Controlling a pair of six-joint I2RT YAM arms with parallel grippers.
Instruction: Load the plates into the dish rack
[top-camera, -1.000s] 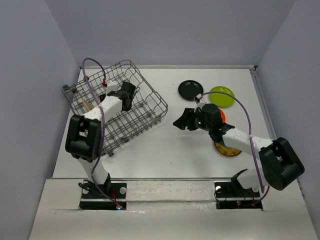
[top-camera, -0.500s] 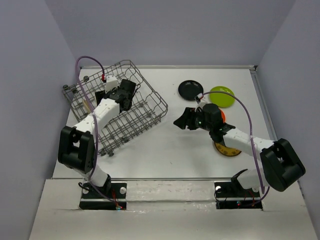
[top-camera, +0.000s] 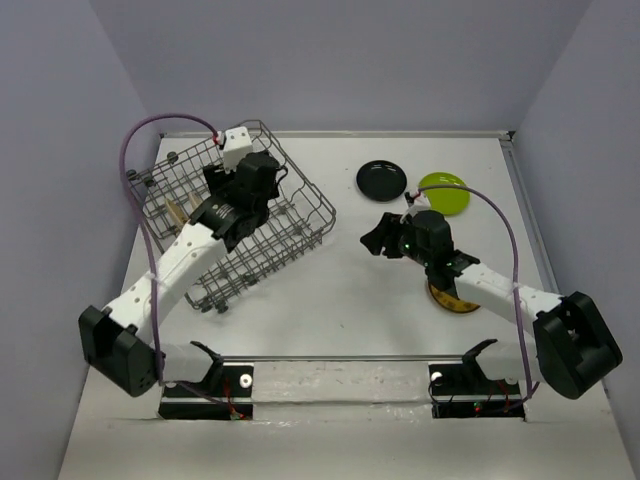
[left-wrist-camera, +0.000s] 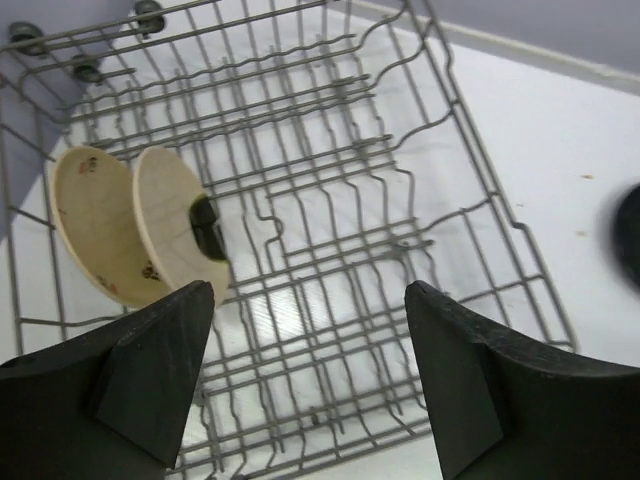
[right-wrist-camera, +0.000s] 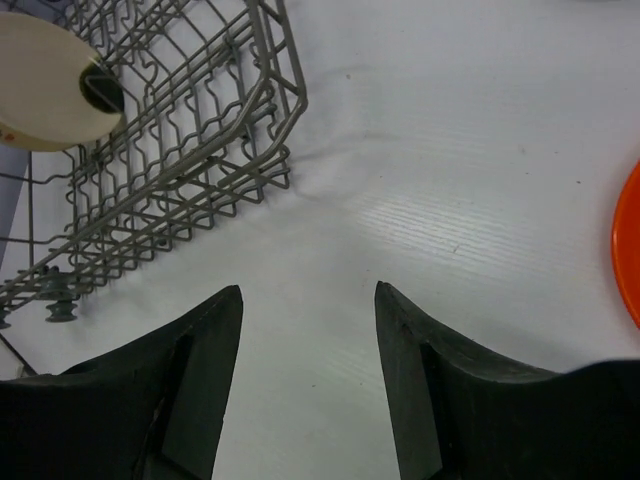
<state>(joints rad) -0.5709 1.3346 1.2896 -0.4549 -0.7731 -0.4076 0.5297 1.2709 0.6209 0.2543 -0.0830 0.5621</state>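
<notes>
Scene: we see the dish rack (top-camera: 300, 225) at the far left of the table (top-camera: 330, 310), turned at an angle. Loose plates lie at the far right.
Left gripper: the left gripper (left-wrist-camera: 310, 300) hovers over the rack floor. Its fingers are spread wide and there is nothing between them.
Right gripper: the right gripper (right-wrist-camera: 308, 290) is low over bare table between the rack and the loose plates. Its fingers are apart and it holds nothing.
Plates in rack: the rear cream plate (left-wrist-camera: 90, 235) and the front cream plate (left-wrist-camera: 170, 225) stand on edge side by side in a rack corner. We read them as propped by the tines, so they stay upright and leave the other slots free.
Plates out: the black plate (top-camera: 381, 180) and the lime green plate (top-camera: 445, 193) lie flat side by side at the far edge. The orange plate (right-wrist-camera: 630, 250) shows only as a sliver at the right edge of the right wrist view. The yellow-brown plate (top-camera: 445, 300) is partly under the right arm.
Progress: we count two loaded and four left.
Next, our guess: the right arm picks a plate, since all four loose ones lie on its side of the table.
Handling: these are flat, shallow plates, so we expect a rim pinch is needed. A plate may skid on the smooth top.
Risk: the rack sits skewed, so the tine slots run diagonal to the arms and a plate must be turned to match them.
</notes>
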